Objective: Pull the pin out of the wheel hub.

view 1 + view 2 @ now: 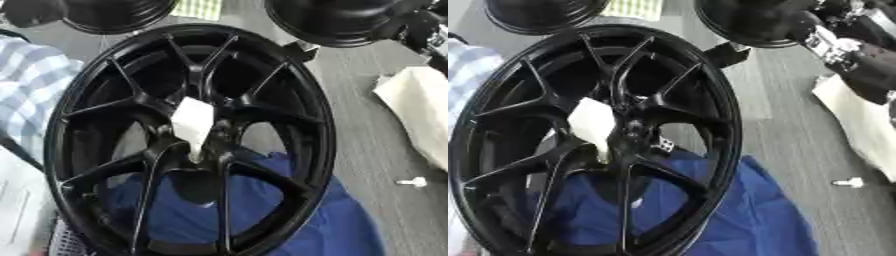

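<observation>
A large black multi-spoke wheel hub (289,95) lies tilted across the middle of both views, partly on a blue cloth (337,225). A white tapering piece (192,122), wide at the top and narrow at the bottom, sits at the hub's centre. A small white pin-like part (849,183) lies loose on the grey floor to the right of the hub. My right arm (846,52), black with silver parts, comes in at the upper right, well away from the hub's centre. Its hand is lost against the dark wheel behind it. My left hand shows at the top left edge of the left eye's view.
Two more black wheels (118,15) (337,20) stand at the top edge. A white sheet (420,107) lies at the right, and blue-and-white checked fabric (31,85) is at the left. Grey floor (367,150) runs along the hub's right side.
</observation>
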You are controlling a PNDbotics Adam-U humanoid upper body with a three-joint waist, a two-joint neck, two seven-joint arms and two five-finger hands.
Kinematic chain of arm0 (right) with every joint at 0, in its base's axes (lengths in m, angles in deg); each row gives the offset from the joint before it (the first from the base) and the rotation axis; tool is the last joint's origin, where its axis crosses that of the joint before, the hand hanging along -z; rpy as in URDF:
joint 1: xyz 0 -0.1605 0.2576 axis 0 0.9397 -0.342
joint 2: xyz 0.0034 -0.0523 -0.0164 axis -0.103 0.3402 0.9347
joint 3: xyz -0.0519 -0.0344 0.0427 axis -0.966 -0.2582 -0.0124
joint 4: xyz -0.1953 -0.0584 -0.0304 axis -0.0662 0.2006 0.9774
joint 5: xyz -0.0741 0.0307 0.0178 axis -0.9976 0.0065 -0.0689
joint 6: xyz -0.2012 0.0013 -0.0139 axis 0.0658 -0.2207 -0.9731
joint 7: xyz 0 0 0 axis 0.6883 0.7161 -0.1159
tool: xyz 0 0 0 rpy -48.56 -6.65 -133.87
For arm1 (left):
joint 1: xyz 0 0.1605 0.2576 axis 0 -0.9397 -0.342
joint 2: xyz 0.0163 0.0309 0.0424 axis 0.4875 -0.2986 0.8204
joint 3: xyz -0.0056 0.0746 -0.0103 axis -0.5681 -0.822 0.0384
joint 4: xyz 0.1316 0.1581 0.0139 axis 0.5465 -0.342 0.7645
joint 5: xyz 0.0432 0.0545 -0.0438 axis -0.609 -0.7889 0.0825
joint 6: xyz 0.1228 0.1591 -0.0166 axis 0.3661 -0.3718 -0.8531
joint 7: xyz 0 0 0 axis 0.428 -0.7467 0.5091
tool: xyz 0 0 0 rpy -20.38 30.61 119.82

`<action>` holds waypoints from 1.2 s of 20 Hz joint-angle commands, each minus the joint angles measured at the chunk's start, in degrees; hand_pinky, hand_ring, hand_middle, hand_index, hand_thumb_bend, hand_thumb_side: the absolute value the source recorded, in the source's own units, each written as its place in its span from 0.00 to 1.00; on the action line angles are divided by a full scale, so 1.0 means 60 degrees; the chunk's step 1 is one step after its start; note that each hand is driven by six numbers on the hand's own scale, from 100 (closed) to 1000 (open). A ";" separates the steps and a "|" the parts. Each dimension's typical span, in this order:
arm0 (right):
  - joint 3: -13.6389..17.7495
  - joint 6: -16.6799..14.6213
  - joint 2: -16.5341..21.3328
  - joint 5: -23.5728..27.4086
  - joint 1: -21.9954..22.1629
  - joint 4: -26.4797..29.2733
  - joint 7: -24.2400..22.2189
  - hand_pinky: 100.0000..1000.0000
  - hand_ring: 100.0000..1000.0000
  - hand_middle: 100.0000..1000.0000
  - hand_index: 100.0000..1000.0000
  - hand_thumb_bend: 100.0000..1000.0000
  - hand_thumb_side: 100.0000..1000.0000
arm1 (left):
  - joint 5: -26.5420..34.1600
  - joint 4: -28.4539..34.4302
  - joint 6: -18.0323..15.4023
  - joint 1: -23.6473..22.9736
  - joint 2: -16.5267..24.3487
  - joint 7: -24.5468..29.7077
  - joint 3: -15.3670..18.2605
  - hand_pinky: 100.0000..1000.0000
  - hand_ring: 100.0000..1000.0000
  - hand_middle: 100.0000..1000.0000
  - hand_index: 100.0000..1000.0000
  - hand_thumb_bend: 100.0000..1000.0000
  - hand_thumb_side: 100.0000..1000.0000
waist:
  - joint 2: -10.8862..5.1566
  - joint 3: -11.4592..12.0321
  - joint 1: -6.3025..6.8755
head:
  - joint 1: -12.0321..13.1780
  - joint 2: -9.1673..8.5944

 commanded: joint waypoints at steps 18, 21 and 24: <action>-0.0221 0.0145 0.0427 -0.0346 0.0115 -0.0017 -0.0431 0.95 0.71 0.52 0.70 0.00 0.35 | -0.2358 -0.0756 0.0649 0.2095 -0.1556 0.3845 -0.2392 0.82 0.80 0.76 0.86 0.61 0.37 | -0.0261 -0.0151 0.0277 | -0.0420 -0.0381; -0.0276 0.0169 0.0411 -0.0437 0.0114 -0.0071 -0.0532 0.95 0.71 0.52 0.70 0.00 0.35 | -0.2604 -0.0885 0.0610 0.2211 -0.1681 0.3902 -0.2515 0.82 0.80 0.75 0.86 0.62 0.36 | -0.0241 -0.0156 0.0303 | -0.0262 -0.0236; -0.0291 0.0159 0.0400 -0.0453 0.0084 -0.0084 -0.0579 0.95 0.71 0.52 0.70 0.00 0.35 | -0.2825 -0.1115 0.0396 0.2255 -0.1837 0.3908 -0.2664 0.83 0.81 0.78 0.85 0.61 0.33 | -0.0227 -0.0173 0.0305 | -0.0149 -0.0129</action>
